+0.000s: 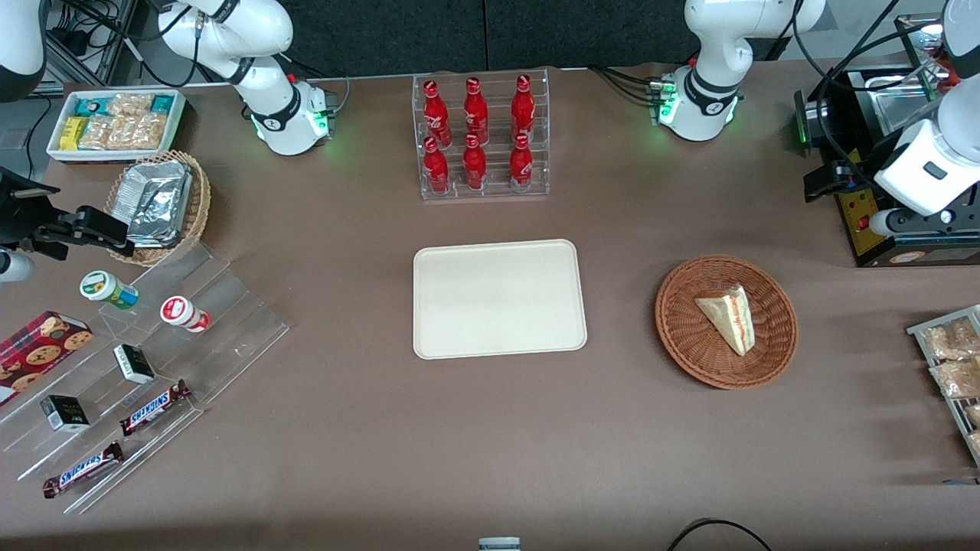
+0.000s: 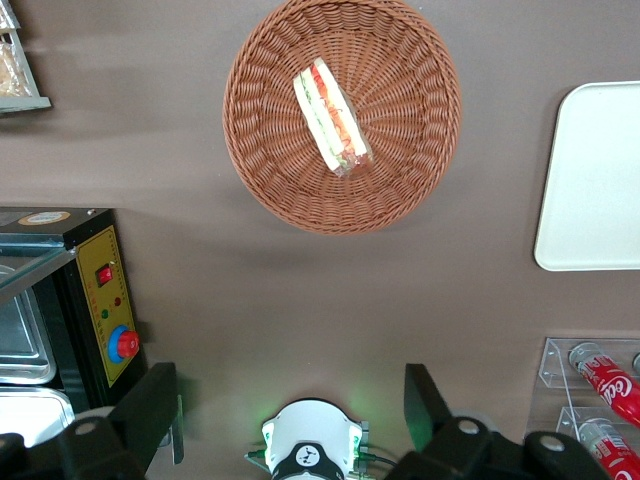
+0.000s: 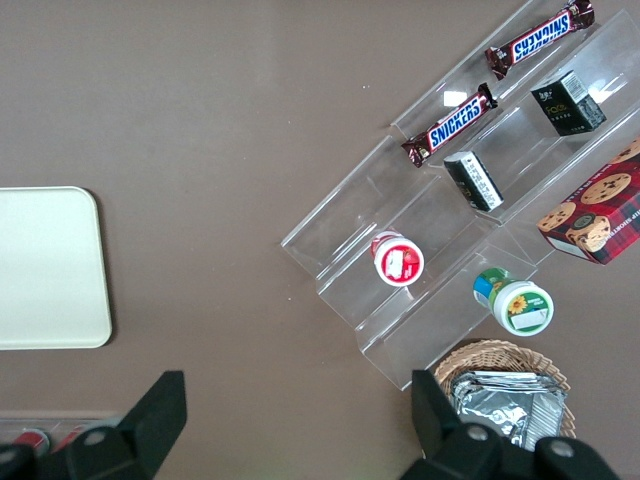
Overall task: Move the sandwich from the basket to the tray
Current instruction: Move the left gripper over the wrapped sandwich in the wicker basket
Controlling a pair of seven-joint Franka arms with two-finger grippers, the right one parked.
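The sandwich [image 1: 727, 315], a pale bread wedge with red and orange filling, lies in the round reddish-brown basket [image 1: 689, 344] toward the working arm's end of the table. In the left wrist view the sandwich [image 2: 332, 118] lies near the middle of the basket [image 2: 410, 170]. The cream tray [image 1: 499, 298] sits flat and bare at the table's middle, beside the basket; it also shows in the left wrist view [image 2: 600, 180]. My left gripper [image 1: 827, 182] hangs high above the table, farther from the front camera than the basket. The gripper [image 2: 288, 400] is open wide and holds nothing.
A black machine with a yellow panel [image 1: 861, 222] stands beside the gripper. A rack of red bottles [image 1: 481, 138] stands farther back than the tray. A wire rack of snack packets [image 1: 953, 360] lies near the basket. A clear stepped stand [image 1: 153, 367] and a tan foil-pack basket [image 1: 157, 203] lie toward the parked arm's end.
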